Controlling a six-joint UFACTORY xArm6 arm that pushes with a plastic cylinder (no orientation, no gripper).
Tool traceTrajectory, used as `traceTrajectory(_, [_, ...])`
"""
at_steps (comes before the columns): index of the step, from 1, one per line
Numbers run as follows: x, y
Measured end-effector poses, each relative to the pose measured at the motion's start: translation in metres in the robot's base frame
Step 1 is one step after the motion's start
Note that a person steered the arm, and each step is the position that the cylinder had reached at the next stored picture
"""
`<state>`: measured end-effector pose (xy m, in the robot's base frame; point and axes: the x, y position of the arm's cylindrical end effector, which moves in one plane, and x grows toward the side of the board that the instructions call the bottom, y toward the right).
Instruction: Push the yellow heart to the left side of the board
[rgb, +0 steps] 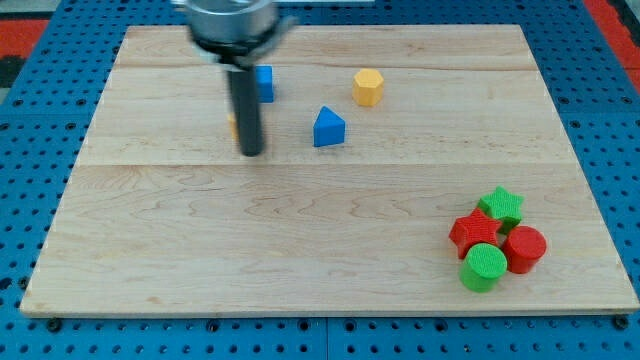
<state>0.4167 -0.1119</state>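
1. My tip (251, 152) rests on the wooden board (300, 250) at upper left; the rod has no claw and holds nothing.
2. A sliver of yellow block (232, 126), shape hidden, touches the rod's left side.
3. A blue block (265, 83) sits behind the rod; a blue triangle (328, 128) and a yellow hexagon (368, 87) lie to its right.
4. Red and green blocks (497, 243) cluster at lower right.
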Motion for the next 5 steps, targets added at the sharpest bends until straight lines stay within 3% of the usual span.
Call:
traceTrajectory(1, [0.027, 0.029])
traceTrajectory(2, [0.012, 0.054])
traceTrajectory(4, [-0.044, 0.054])
traceTrajectory(5, [-0.049, 0.009])
